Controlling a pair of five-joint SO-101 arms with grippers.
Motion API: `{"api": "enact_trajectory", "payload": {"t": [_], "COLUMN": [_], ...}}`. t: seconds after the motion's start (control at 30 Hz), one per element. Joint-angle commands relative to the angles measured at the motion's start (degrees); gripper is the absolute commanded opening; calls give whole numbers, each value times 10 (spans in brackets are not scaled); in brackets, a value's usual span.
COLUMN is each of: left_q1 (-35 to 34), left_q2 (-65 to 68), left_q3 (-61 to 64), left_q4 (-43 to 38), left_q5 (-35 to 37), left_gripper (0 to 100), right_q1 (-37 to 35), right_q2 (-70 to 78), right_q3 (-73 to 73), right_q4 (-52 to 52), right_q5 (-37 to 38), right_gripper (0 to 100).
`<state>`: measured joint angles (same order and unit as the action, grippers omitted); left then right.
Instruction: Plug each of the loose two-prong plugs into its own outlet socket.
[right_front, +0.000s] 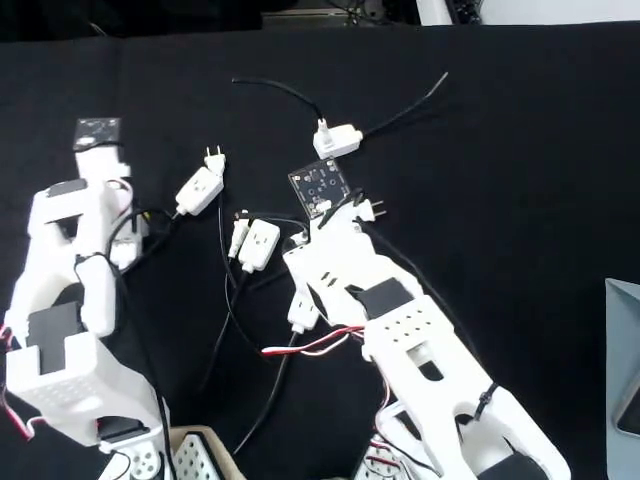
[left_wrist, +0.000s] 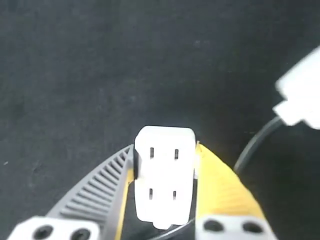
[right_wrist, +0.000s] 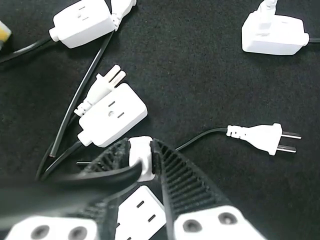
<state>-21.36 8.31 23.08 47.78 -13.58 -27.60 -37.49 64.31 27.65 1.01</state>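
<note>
**High view:** black worktop (right_front: 520, 150); L arm at left, R arm centre, free socket (right_front: 260, 242) between them. **L wrist view:** L jaws clamped on white socket block (left_wrist: 164, 180), slots facing cam. **R wrist view:** R jaws pinch small white part (right_wrist: 141, 159); free socket just beside; loose plug (right_wrist: 265, 138) lies apart.

1. The tablecloth (right_front: 520, 200) is matt black cloth.
2. The socket (left_wrist: 165, 180) is smooth white plastic, slightly shiny.
3. The loose plug (right_wrist: 262, 137) is white plastic with bright metal prongs (right_wrist: 290, 141).
4. Its cord (right_wrist: 200, 134) looks like black, faintly glossy rubber.
5. The left gripper (left_wrist: 165, 150) has ribbed plastic fingers (left_wrist: 222, 190), grey and yellow.
6. The right gripper (right_wrist: 141, 150) has ribbed black plastic fingers (right_wrist: 180, 185), clamped on a smooth white piece (right_wrist: 141, 160).
</note>
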Motion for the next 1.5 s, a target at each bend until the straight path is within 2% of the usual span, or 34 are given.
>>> {"api": "enact_trajectory", "payload": {"t": [0.0,0.2,0.37,0.7,0.77,0.9,1.37,1.47], "left_q1": [46,72,123,193,196,173,40,20], "left_q2": [-6,-72,-185,-326,-332,-341,-342,-343], "left_q3": [-3,42,153,282,292,308,280,279], "left_q4": [-7,4,0,-1,-1,0,4,4], "left_q5": [-55,-78,-136,-140,-140,-135,-133,-107], "left_gripper": [28,29,29,37,88,252,249,253], "right_q1": [5,5,5,8,8,8,5,5], "right_q2": [-15,-15,-15,-15,-15,-15,-15,-15], "right_q3": [-3,-3,-3,-3,-3,-3,-8,-15], "right_q4": [-11,-11,-11,-11,-11,-11,-11,-11], "right_q5": [4,4,4,4,4,4,4,4], "right_gripper": [11,11,11,11,11,11,11,11]}}
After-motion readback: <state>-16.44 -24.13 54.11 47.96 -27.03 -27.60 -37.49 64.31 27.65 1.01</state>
